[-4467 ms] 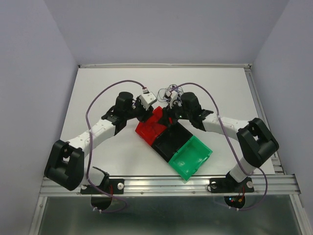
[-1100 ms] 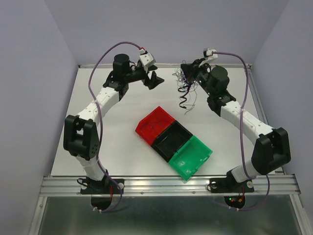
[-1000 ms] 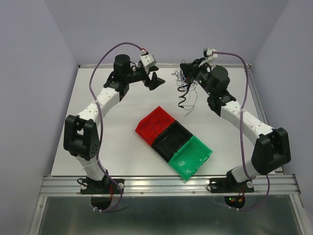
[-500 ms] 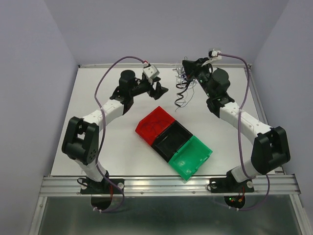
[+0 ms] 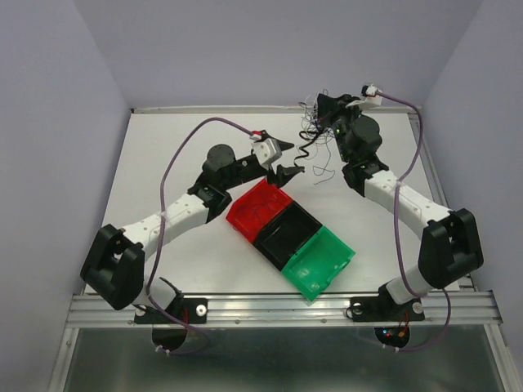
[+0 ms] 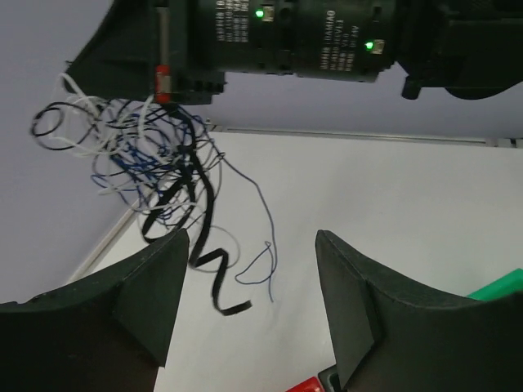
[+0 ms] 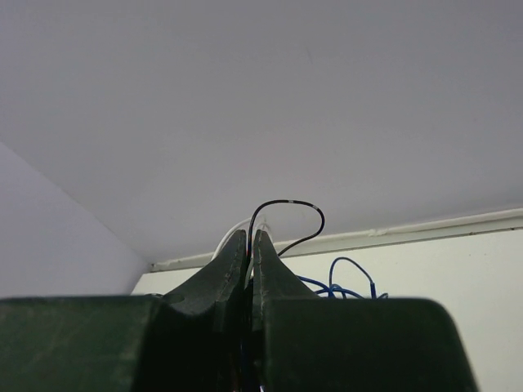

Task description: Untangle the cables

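The cables [image 6: 163, 155] hang in a loose knot of black, white and blue strands, up off the far end of the table [image 5: 163, 163]. The right gripper [image 7: 249, 237] pinches them at the top, jaws pressed together. They look feather-light, limp and quick to snag. One coiled black tail [image 6: 204, 196] dangles lowest, and that free end seems the place to grab. The left gripper [image 6: 249, 238] hovers just in front, jaws spread wide, near the red bin [image 5: 255, 204].

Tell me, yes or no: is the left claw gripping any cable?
No: the left claw stands open, gripping nothing, while the cables hang from the shut right claw.
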You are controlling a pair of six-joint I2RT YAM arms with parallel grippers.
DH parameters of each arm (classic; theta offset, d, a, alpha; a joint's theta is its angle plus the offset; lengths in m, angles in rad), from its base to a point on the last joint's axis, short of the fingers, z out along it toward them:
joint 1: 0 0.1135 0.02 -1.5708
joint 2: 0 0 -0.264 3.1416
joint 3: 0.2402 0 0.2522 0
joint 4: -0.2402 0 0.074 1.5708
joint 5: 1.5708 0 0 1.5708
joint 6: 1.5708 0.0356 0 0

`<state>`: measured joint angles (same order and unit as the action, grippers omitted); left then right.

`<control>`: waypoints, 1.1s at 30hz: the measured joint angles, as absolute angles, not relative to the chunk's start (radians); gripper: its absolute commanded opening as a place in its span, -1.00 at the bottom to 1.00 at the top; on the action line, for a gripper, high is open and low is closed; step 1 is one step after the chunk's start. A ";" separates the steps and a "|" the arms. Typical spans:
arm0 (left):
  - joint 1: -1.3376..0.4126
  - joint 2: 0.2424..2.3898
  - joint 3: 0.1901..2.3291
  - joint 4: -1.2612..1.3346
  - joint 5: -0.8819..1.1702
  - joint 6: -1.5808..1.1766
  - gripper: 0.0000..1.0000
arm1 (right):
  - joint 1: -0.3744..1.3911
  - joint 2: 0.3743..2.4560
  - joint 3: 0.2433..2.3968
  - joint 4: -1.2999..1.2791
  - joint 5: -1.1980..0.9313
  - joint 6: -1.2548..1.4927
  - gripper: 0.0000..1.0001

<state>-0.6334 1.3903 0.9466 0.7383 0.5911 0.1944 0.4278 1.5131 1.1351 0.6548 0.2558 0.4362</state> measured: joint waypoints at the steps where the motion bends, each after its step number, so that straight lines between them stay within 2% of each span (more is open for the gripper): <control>1: -0.662 1.407 0.949 0.738 0.592 0.194 0.50 | 0.434 1.516 1.135 0.654 0.277 0.442 -0.99; 13: -0.708 1.736 1.140 0.625 0.523 0.178 0.54 | 0.500 1.519 1.136 0.659 0.406 0.448 -0.99; 24: -0.738 1.841 1.265 0.567 0.435 0.209 0.51 | 0.544 1.551 1.143 0.670 0.446 0.445 -0.99; 33: -0.738 1.895 1.274 0.600 0.307 0.219 0.42 | 0.571 1.551 1.143 0.737 0.496 0.467 -0.99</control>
<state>-0.7383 1.8954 1.2743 0.6003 0.3065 0.2192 0.5713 1.5513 1.1435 0.7372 0.4957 0.4675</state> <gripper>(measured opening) 0.728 0.074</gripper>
